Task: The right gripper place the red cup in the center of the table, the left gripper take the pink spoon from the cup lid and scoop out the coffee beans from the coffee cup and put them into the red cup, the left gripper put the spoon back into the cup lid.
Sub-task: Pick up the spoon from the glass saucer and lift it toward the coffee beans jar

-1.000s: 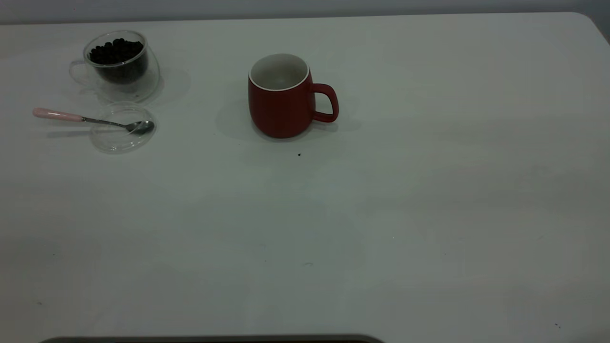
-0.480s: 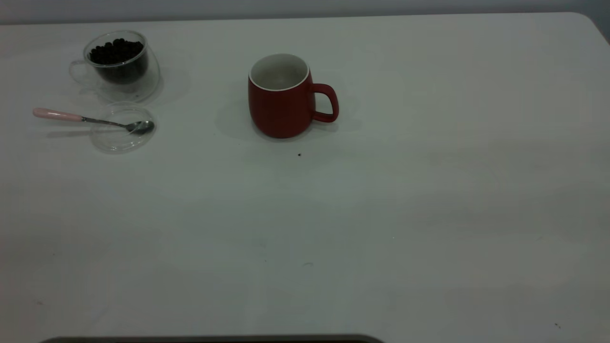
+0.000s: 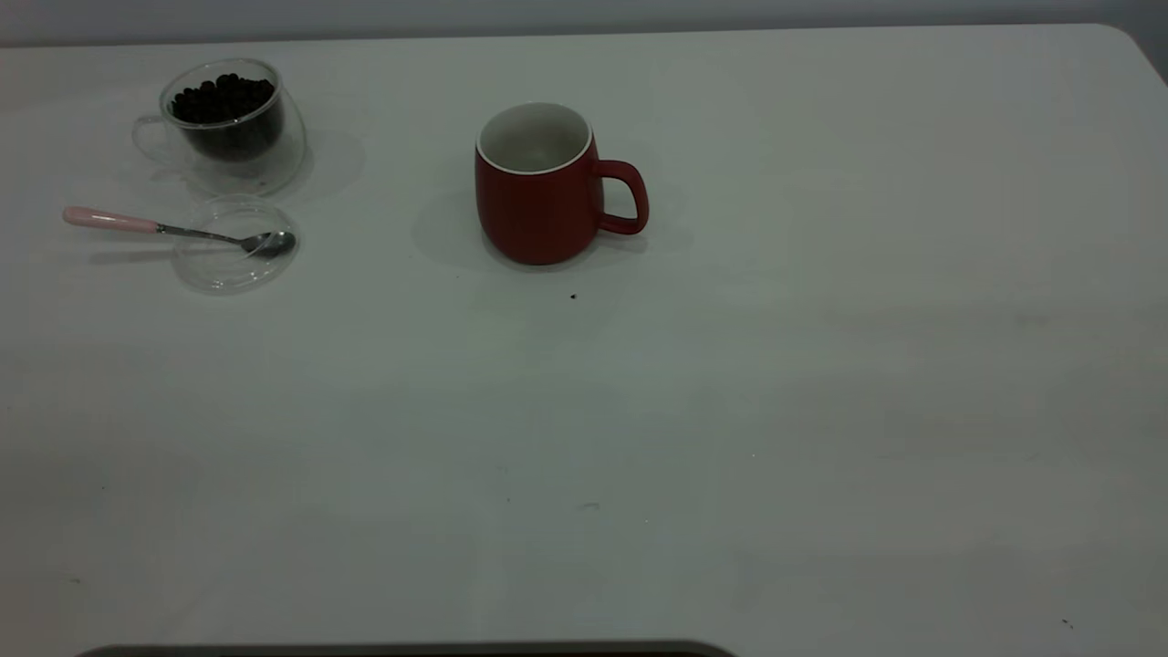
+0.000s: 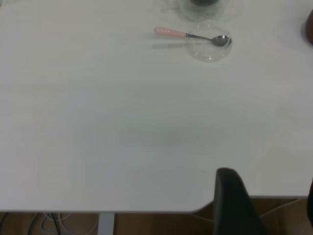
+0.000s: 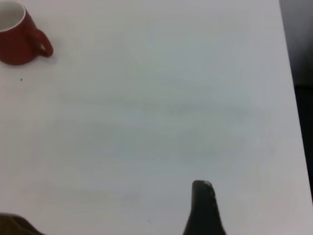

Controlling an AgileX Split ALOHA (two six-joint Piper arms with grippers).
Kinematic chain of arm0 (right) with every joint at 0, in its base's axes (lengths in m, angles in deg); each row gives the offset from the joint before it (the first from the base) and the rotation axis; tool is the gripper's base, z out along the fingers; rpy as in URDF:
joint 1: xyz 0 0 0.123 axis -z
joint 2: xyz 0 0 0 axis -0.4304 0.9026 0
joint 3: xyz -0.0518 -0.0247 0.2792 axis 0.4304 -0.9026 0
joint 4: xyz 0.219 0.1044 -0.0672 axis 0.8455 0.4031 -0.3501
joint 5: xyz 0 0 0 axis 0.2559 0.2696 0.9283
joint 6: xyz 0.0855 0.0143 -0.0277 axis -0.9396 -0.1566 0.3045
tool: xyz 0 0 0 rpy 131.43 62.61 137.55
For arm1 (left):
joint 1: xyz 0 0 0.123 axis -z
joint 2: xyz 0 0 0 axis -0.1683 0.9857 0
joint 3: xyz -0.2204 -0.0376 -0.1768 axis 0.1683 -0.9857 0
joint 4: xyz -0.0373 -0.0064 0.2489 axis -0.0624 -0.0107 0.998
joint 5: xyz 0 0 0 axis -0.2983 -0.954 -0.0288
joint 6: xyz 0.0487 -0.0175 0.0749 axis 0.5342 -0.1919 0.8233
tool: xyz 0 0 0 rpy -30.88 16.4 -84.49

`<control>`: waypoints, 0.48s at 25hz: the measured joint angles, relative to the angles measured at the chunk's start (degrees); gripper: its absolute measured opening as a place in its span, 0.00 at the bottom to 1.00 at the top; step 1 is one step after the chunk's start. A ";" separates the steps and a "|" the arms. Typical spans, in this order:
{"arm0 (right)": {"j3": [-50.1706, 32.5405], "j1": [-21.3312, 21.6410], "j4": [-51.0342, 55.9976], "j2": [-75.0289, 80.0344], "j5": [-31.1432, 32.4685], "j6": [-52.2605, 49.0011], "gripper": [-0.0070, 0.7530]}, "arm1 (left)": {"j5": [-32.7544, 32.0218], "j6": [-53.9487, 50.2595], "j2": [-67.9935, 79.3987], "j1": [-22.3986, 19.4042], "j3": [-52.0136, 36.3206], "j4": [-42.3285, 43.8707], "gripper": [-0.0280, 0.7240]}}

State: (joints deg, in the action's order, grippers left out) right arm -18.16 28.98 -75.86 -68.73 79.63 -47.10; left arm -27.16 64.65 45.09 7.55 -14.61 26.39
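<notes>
Mug (image 3: 538, 196), red, upright near the middle of your table (image 3: 821, 365), handle toward the right arm's side, white inside showing nothing I can make out. Your left pincer (image 4: 264, 205) sits back at the table's near edge, well short of everything; one dark finger (image 4: 234, 200) shows clearly, another barely at the picture's border, a wide gap between them, nothing held. Far ahead of it lies the spoon (image 3: 164, 228), bowl resting in the clear lid (image 3: 234, 246), pink handle sticking out over the table. Just past the lid stands the glass cup (image 3: 228, 123), heaped with dark beans (image 3: 222, 98). Your right pincer (image 5: 203, 208) shows one dark finger only; its opening, cannot tell. The mug is well away from it.
</notes>
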 joint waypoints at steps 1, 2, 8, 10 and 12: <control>0.00 0.00 -0.29 -0.01 0.00 -0.23 0.79 | 0.00 0.00 0.00 0.00 0.00 0.00 0.60; 0.00 0.04 -0.66 -0.06 0.00 -0.54 0.79 | 0.00 -0.05 0.00 0.00 0.00 0.00 0.60; 0.00 0.04 -2.88 -0.24 0.00 -3.75 0.79 | 0.00 -0.05 0.00 0.00 0.00 0.00 0.60; 0.00 0.04 -3.17 -0.24 0.00 -4.54 0.79 | 0.00 -0.05 0.00 0.00 0.00 0.00 0.60; 0.00 0.04 -3.17 -0.24 0.00 -4.67 0.79 | 0.00 -0.05 0.00 0.00 0.00 0.00 0.60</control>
State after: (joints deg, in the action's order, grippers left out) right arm -18.16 29.03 -79.03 -68.97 79.63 -51.76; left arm -27.16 64.60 45.09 7.55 -14.61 26.39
